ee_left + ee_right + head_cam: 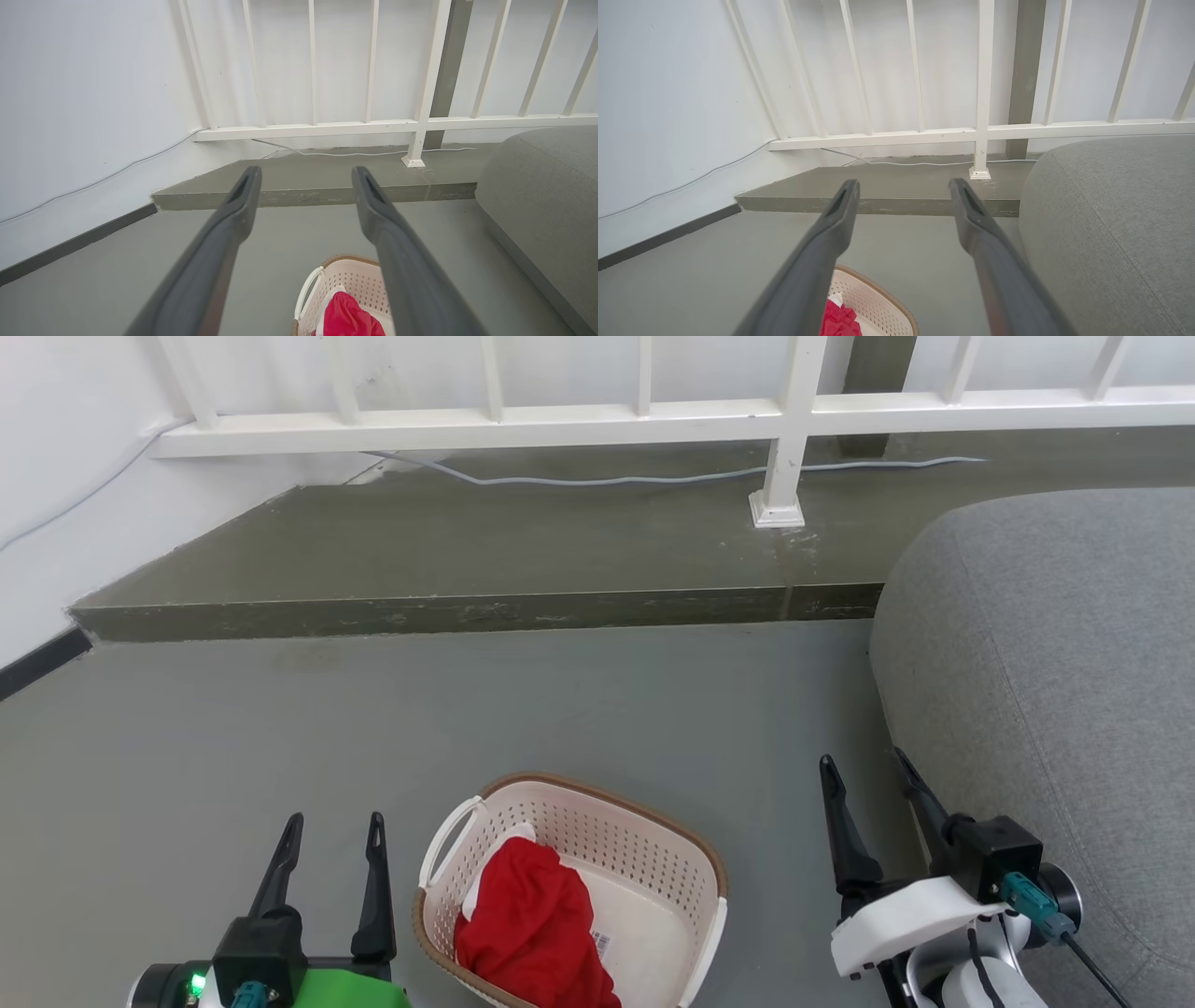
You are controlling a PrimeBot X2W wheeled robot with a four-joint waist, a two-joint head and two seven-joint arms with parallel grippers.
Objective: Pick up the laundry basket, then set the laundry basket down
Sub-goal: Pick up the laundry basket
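Head view showed the laundry basket (611,831) standing on the grey floor (280,728) at the bottom middle, between the two grippers and touched by neither. Its brown rim ran round the top, and a white loop handle (446,840) stood out on the side toward the left gripper (335,821). A red cloth (532,919) lay bunched inside against that same side, with a bit of white cloth (495,859) showing at its upper edge and a barcode sticker (602,945) on the basket's bottom just beside it. The left gripper hung just beside the basket, its two dark fingers apart and holding nothing. The right gripper (864,759) was farther off on the other side, near the edge of a grey sofa (1046,663), its fingers likewise spread and empty. Beyond the basket a low step (467,551) crossed the floor, with a white railing (560,420) standing on it and a pale cable (607,479) lying along its back. Left wrist view looked between that arm's parted fingers at the step and railing, with the basket and the red cloth low down beside the right-hand finger. Right wrist view gave much the same, its fingers also apart, with the basket's rim and some red cloth at the bottom edge and the sofa close on the right.
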